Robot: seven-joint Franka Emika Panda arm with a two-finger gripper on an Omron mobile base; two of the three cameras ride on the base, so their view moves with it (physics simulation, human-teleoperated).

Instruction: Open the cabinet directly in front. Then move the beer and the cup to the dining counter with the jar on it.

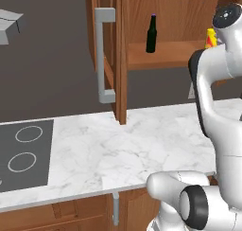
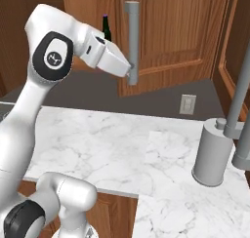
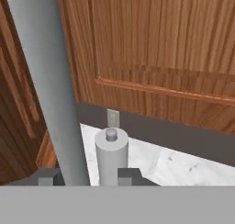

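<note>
Reddish-brown wood cabinet [image 1: 120, 55] hangs over the marble desk [image 1: 123, 145], both doors swung out. Hand [image 2: 131, 70] sits at the bottom of the right door's grey bar handle [image 2: 132, 37]; hand view has the bar between the two fingertips [image 3: 130, 176], not grasped, contact not certain. Door is stiff and hinged, best pulled by the bar. Beer [image 1: 151, 34] stands upright on the open shelf, yellow cup [image 1: 210, 38] further right, half hidden by the arm. Bottle is likely glass, slick and top-heavy: take it by the body, not the neck. Cup is light, pinch its sides. Grey cylinder [image 2: 212, 154] on the desk and the open right door crowd the reach path.
</note>
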